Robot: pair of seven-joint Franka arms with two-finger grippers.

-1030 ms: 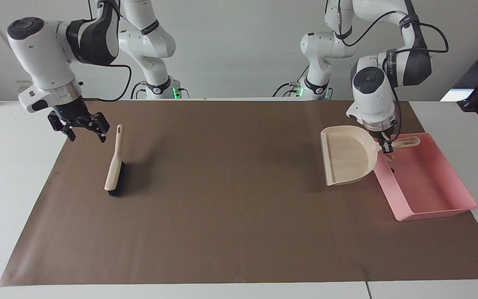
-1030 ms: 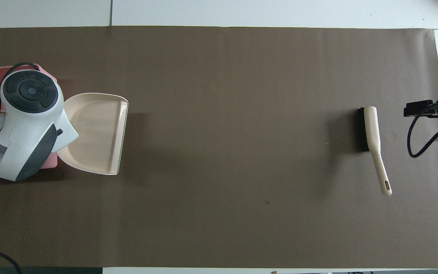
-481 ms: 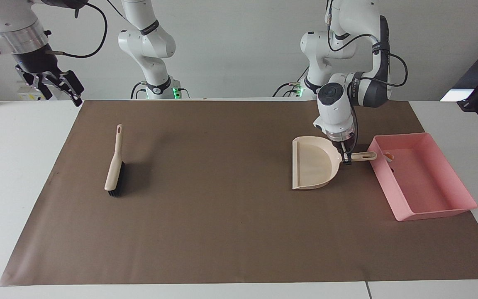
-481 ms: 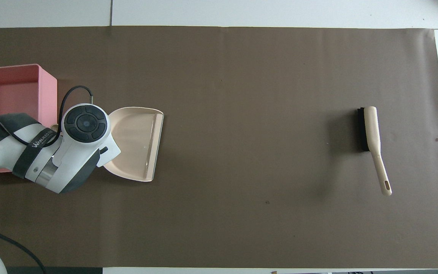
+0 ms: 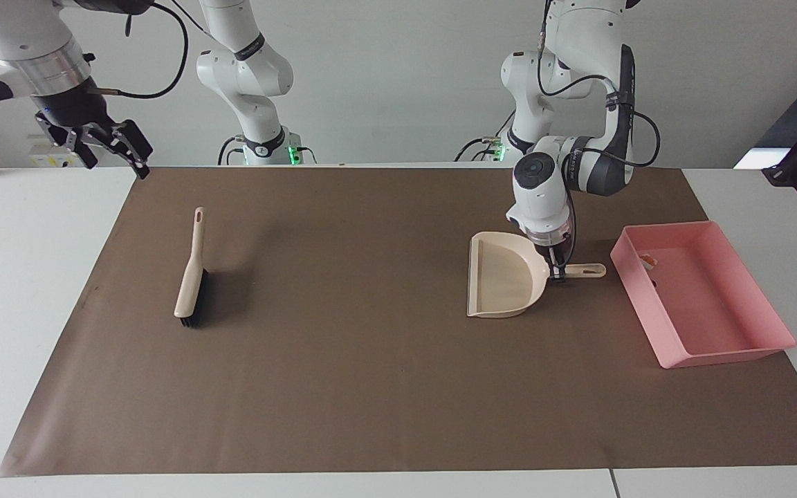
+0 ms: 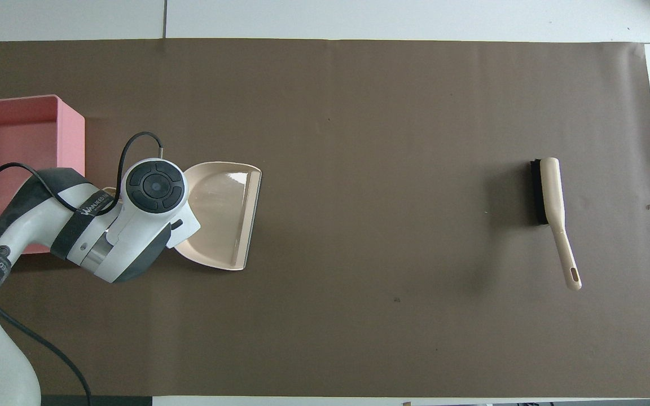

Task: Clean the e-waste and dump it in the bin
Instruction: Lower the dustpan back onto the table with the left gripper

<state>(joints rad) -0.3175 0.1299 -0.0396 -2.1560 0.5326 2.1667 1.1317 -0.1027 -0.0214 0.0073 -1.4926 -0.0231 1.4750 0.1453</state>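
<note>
E-waste point(image 5: 648, 261) in the bin point(image 5: 730, 351), beside left claw point(image 5: 559, 272) pinching dustpan point(image 5: 502, 285) handle.

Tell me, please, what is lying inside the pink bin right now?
In the bin, two tiny bits of e-waste lie near the wall closest to the dustpan: one white-grey with orange, one dark. The overhead view shows no more: the left arm covers part of the floor there.

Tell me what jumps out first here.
The left hand grips the beige dustpan by its handle, low over the brown mat, beside the pink bin. Tiny e-waste scraps already lie in the bin. The brush lies toward the right arm's end, the open right hand raised above the mat's corner.
</note>
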